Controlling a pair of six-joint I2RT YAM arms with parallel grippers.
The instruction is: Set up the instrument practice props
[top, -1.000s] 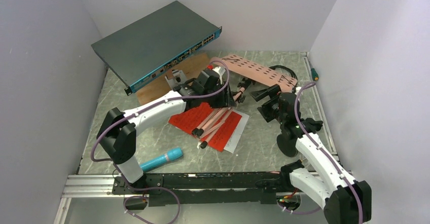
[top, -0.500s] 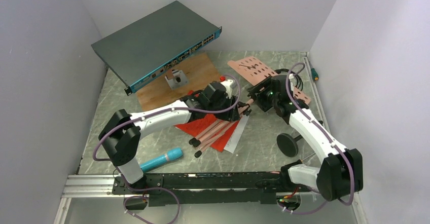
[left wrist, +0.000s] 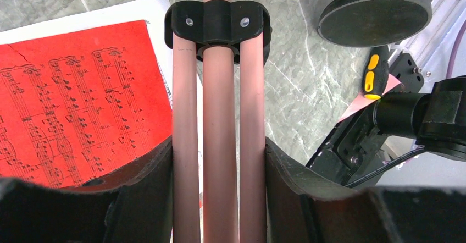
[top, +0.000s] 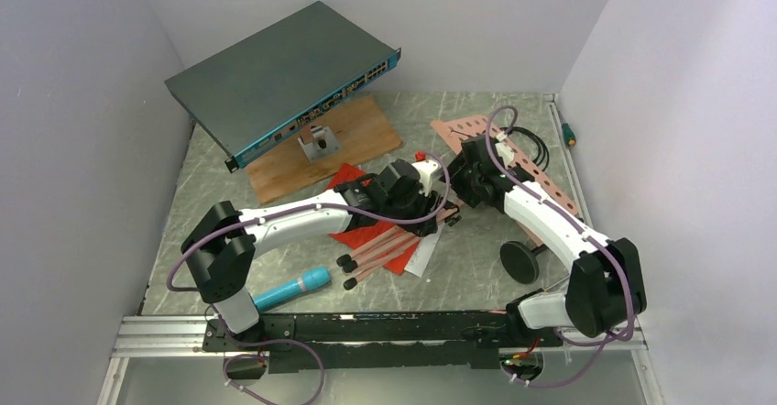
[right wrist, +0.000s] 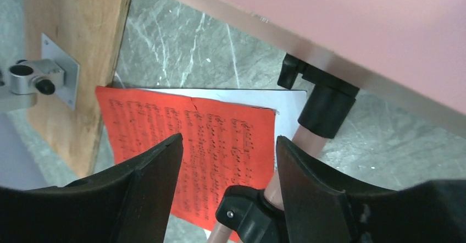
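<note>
1. Holding the salmon-pink music stand (top: pixel 465 131) by its folded tripod legs (left wrist: pixel 214 116) in the clamped left gripper (left wrist: pixel 220 166), across the red sheet-music pages (left wrist: pixel 82 100).
2. Straddling the stand's shaft with the right gripper (right wrist: pixel 226 166), above those pages; cannot tell whether clamped.
3. Could twist the stand or drag the pages if pulled unevenly.

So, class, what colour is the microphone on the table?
The microphone is cyan-blue, clearest in the top view.
</note>
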